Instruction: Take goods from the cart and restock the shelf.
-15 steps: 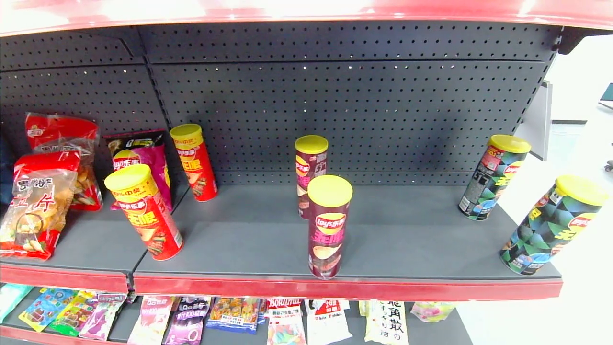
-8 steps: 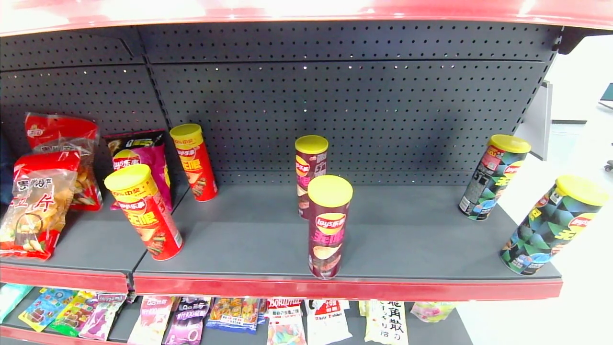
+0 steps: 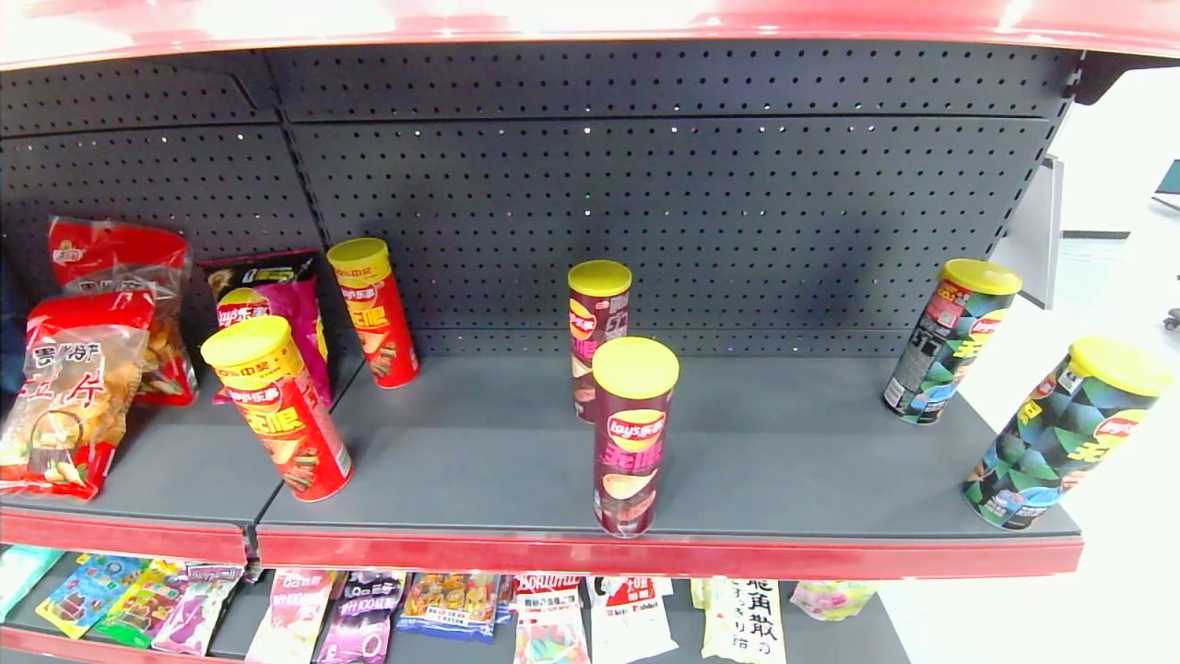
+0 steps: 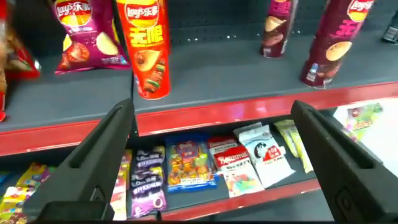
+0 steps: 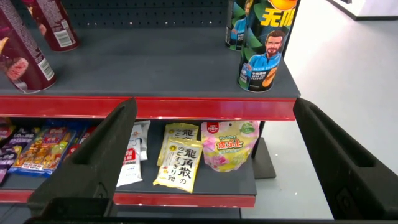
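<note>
The dark grey shelf (image 3: 516,461) has a red front lip. A maroon can (image 3: 634,433) stands upright at its centre, with a yellow lid, a round logo and large pink characters. A second maroon can (image 3: 597,323) stands just behind at 12 o'clock. Red cans (image 3: 277,410) stand at 9 o'clock and green-and-black cans (image 3: 1060,438) at 3 o'clock, with snack bags (image 3: 69,397) farther toward 9. The left gripper (image 4: 211,109) and right gripper (image 5: 214,102) hang before the lip, fingers spread wide and holding nothing.
</note>
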Robot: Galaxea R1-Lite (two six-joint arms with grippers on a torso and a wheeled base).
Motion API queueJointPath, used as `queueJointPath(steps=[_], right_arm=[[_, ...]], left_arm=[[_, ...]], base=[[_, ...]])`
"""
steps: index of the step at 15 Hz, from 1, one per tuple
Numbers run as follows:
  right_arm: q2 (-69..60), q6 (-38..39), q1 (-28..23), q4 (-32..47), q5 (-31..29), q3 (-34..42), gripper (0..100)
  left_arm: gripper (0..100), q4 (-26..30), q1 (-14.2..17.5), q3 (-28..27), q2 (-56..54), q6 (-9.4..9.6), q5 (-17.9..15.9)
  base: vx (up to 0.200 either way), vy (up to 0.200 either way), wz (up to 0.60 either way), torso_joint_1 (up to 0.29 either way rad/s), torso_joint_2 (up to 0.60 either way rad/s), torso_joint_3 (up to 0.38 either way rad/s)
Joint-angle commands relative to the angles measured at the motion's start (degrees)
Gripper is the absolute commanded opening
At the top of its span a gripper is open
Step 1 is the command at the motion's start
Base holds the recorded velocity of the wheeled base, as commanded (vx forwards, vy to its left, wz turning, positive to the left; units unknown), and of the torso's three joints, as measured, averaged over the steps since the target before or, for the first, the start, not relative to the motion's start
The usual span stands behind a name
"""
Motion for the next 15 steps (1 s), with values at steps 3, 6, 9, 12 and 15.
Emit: queueJointPath(steps=[3, 6, 9, 12, 15], right_arm=[[0.07, -0.11, -0.01, 0.0, 0.0, 0.01, 100], [0.07, -0.11, -0.01, 0.0, 0.09, 0.01, 100], [0.07, -0.02, -0.01, 0.0, 0.0, 0.01, 100], [0.07, -0.02, -0.01, 0.0, 0.0, 0.01, 100], [0.07, -0.19, -0.01, 0.0, 0.09, 0.01, 100]], left_arm=[[100, 0.71, 2.32, -3.75, 5.71, -0.24, 4.89], [100, 1.85, 5.75, -3.58, 5.71, -1.12, 18.87], [100, 5.9, 17.26, -4.81, 7.73, -0.94, 21.59], [100, 7.04, 21.48, -3.05, 4.13, -0.85, 10.96], [100, 0.98, 18.75, 0.38, 0.0, -1.65, -8.99]], base=[[0.0, 0.0, 0.0, 0.0, 0.0, 0.0], [0.0, 0.0, 0.0, 0.0, 0.0, 0.0], [0.0, 0.0, 0.0, 0.0, 0.0, 0.0], [0.0, 0.0, 0.0, 0.0, 0.0, 0.0], [0.0, 0.0, 0.0, 0.0, 0.0, 0.0]])
